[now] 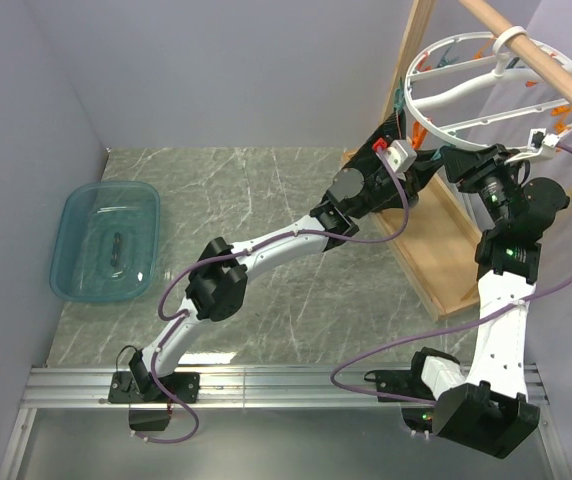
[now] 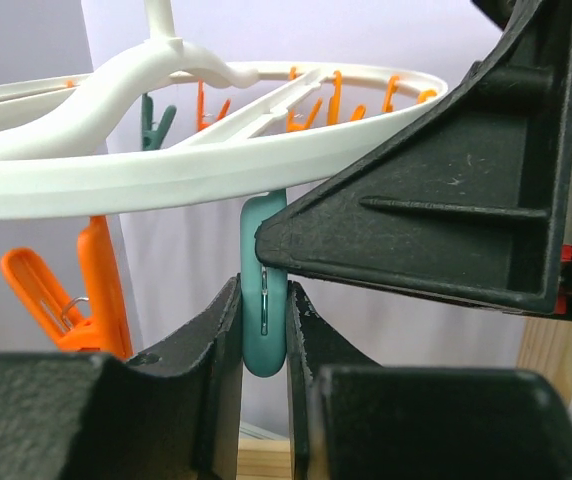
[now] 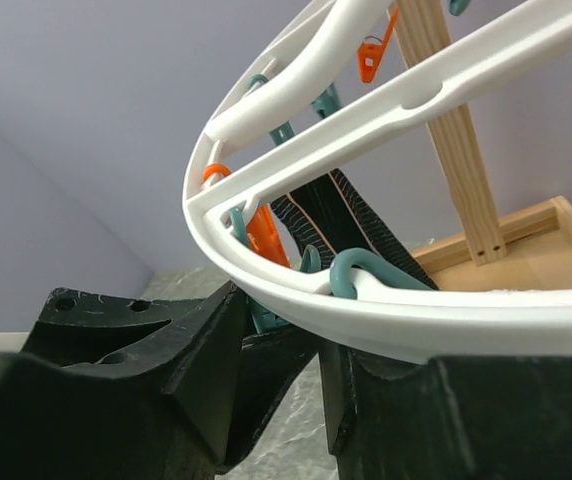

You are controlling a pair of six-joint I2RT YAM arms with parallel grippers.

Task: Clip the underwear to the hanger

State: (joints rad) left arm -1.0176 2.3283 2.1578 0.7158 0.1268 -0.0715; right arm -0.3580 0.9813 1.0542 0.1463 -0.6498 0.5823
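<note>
The white round hanger hangs by its hook from a wooden rod at the top right. It also shows in the left wrist view and the right wrist view. My left gripper is shut on a teal clothespin that dangles from the ring's rim. In the top view the left gripper sits under the ring's left edge. My right gripper sits just below the rim, its jaws open. The black underwear hangs from a teal clothespin at the ring's left edge. My right gripper is close beside the left.
A wooden frame rack stands on the table at the right, its rod carrying the hanger. Orange clothespins hang around the rim. A teal plastic tub lies at the far left. Grey walls enclose the table.
</note>
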